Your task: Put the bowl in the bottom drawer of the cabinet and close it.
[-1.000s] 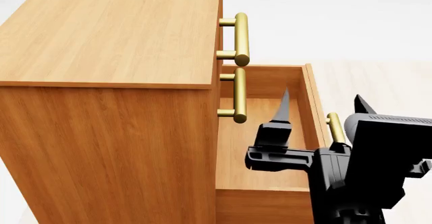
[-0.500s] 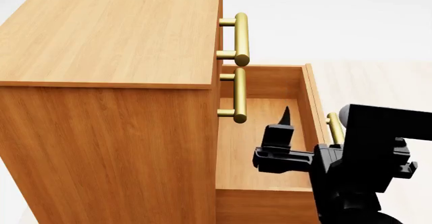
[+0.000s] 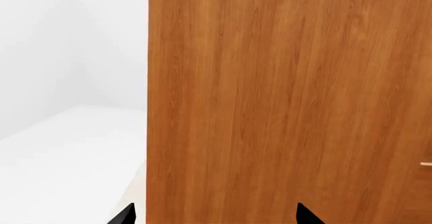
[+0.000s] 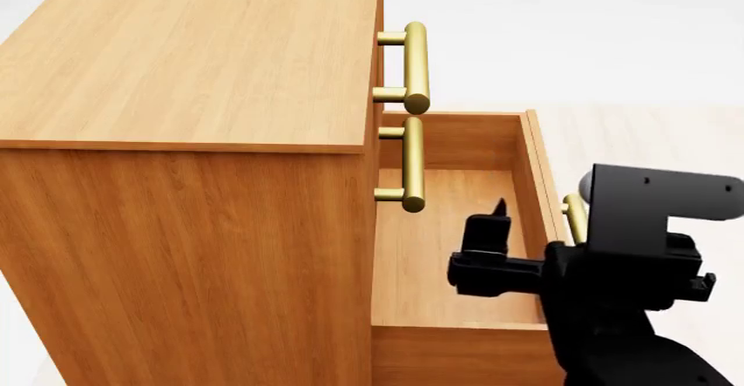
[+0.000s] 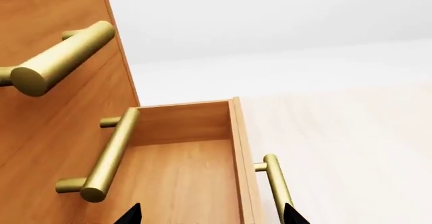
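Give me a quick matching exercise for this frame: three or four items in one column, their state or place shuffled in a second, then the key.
Items:
1. bottom drawer
2. middle drawer handle
3. right gripper
4. left gripper

States or places:
A. faces a plain wooden side of the cabinet
B. pulled open, no bowl visible inside
C. brass bar on a shut drawer front
D. held at the open drawer's front end

Pairs: 1-B, 2-C, 3-D, 4-A
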Tool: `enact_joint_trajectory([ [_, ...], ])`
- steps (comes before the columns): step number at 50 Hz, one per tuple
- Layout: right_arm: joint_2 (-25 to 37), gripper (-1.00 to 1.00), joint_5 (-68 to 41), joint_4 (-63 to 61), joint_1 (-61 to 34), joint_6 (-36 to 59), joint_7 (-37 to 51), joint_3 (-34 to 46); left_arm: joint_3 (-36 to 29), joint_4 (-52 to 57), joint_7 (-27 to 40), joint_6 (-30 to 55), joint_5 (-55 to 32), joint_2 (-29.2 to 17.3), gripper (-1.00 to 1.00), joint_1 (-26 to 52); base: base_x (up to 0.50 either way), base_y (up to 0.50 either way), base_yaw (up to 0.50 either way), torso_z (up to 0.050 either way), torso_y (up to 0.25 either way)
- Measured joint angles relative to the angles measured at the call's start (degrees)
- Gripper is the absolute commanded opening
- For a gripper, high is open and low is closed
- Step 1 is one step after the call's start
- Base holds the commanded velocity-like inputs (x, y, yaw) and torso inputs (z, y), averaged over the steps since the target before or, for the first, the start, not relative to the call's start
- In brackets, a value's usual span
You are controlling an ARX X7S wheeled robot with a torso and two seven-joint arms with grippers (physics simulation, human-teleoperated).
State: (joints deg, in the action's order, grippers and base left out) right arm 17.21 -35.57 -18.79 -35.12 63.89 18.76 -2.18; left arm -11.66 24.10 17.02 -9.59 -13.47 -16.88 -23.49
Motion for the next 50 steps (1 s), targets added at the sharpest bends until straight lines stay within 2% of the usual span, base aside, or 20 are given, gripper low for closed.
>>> enact_joint_trajectory([
  [50, 1.33, 1.00, 1.81, 13.97, -4.10, 0.40, -1.25, 4.25, -0.84, -0.16, 0.95, -0.59, -1.16, -1.08, 1.00, 0.29, 0.00, 0.00, 0.00, 0.000, 0.000],
])
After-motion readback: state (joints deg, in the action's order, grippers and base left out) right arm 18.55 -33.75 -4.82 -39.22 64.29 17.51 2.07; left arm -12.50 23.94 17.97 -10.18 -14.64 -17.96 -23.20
